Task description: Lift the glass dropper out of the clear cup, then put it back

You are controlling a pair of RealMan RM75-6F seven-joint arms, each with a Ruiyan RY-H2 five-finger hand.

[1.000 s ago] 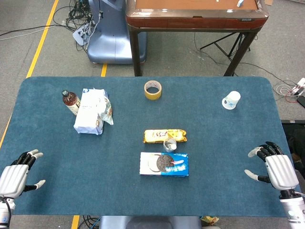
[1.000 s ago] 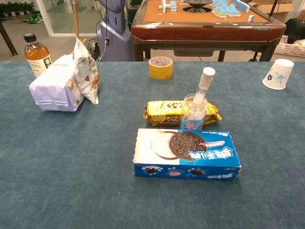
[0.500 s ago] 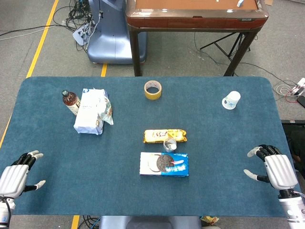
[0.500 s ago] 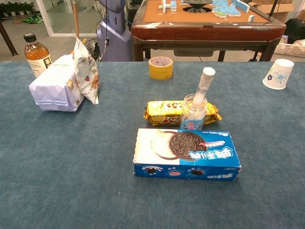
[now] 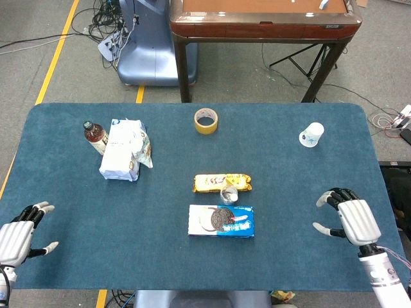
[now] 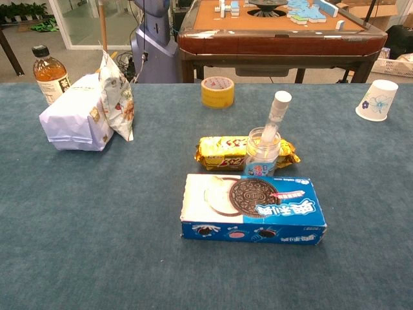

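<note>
The clear cup (image 6: 261, 157) stands mid-table between a yellow snack pack and a blue cookie box; from the head camera the cup (image 5: 229, 194) looks small. The glass dropper (image 6: 275, 117) leans in the cup, its white bulb sticking out to the upper right. My right hand (image 5: 348, 219) hovers over the table's front right, fingers apart and holding nothing, well to the right of the cup. My left hand (image 5: 18, 237) sits at the front left edge, fingers spread and empty. Neither hand shows in the chest view.
A blue cookie box (image 6: 252, 208) lies in front of the cup, a yellow snack pack (image 6: 225, 152) behind it. A tape roll (image 6: 217, 92) sits at the back, a paper cup (image 6: 377, 100) back right. A white bag (image 6: 87, 113) and a bottle (image 6: 50, 73) stand at left.
My right hand has moved left and slightly forward over the table, toward the cup. The left hand has shifted a little toward the table's left edge. The objects have not moved.
</note>
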